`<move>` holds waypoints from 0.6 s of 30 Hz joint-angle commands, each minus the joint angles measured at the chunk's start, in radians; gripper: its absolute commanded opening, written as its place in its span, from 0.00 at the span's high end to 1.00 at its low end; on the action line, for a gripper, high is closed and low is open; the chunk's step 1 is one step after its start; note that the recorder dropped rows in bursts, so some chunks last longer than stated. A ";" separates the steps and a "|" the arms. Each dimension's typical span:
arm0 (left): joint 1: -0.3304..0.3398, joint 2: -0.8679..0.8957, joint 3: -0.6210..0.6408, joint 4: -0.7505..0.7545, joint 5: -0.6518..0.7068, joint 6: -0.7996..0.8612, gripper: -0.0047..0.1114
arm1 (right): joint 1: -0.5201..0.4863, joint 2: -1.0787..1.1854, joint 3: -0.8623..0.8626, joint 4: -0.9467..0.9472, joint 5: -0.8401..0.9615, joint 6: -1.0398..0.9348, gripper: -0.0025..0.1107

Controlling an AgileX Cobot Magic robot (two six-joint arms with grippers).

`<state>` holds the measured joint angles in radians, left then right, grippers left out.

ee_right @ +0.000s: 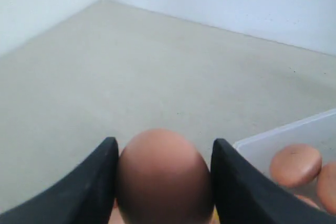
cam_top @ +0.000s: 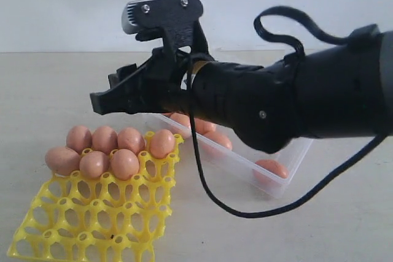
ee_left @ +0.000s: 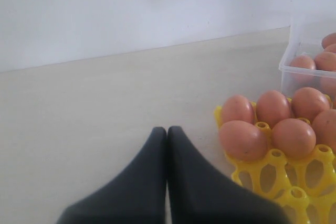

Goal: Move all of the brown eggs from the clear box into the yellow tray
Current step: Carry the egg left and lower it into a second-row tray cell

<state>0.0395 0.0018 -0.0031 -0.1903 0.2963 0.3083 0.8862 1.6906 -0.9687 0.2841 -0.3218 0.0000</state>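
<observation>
Reaching in from the right of the exterior view, the black right arm (cam_top: 295,99) stretches across a pale table (cam_top: 49,90). Its right gripper (ee_right: 164,141) is raised above the far side of the yellow tray (cam_top: 92,225). The jaws are clamped on one brown egg (ee_right: 164,182): in the right wrist view the egg fills the gap, and both dark inner faces press against its sides. In the exterior view the jaws themselves hide that egg.

The yellow tray lies at the lower left of the exterior view. Seven brown eggs (cam_top: 104,139) sit in the cups farthest from the camera, four in the back row and three in the row before it.

The clear box (cam_top: 288,176) stands near the tray, to its right, partly covered by the arm. Several more eggs lie inside it.

In the left wrist view, the left gripper (ee_left: 167,129) hangs over bare table just beside the filled end of the tray, its jaws together with tips touching. A black cable (cam_top: 209,194) hangs in a loop from the right arm.
</observation>
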 commanded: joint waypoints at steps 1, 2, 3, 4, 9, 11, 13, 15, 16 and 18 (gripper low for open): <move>-0.006 -0.002 0.003 0.001 -0.008 0.005 1.00 | 0.001 0.021 0.029 0.150 -0.101 0.130 0.98; -0.006 -0.002 0.003 0.001 -0.008 0.005 1.00 | 0.001 0.028 0.029 0.124 -0.088 0.161 0.98; -0.006 -0.002 0.003 0.001 -0.008 0.005 1.00 | 0.001 0.033 0.029 0.078 -0.073 0.182 0.98; -0.006 -0.002 0.003 0.001 -0.008 0.005 1.00 | 0.001 0.040 0.029 0.000 -0.070 0.207 0.98; -0.006 -0.002 0.003 0.001 -0.008 0.005 1.00 | -0.009 0.060 0.029 -0.256 -0.063 0.317 0.98; -0.006 -0.002 0.003 0.001 -0.008 0.005 1.00 | -0.020 0.067 0.029 -0.268 -0.063 0.315 0.98; -0.006 -0.002 0.003 0.001 -0.008 0.005 1.00 | -0.039 0.080 0.029 -0.291 -0.047 0.282 0.98; -0.006 -0.002 0.003 0.001 -0.008 0.005 1.00 | -0.055 0.098 0.029 -0.307 -0.019 0.283 0.98; -0.006 -0.002 0.003 0.001 -0.008 0.005 1.00 | -0.065 0.103 0.029 -0.309 0.005 0.307 0.98; -0.006 -0.002 0.003 0.001 -0.008 0.005 1.00 | -0.070 0.112 0.029 -0.369 0.019 0.372 0.98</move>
<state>0.0395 0.0018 -0.0031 -0.1903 0.2963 0.3083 0.8235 1.8015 -0.9418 -0.0262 -0.3117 0.3259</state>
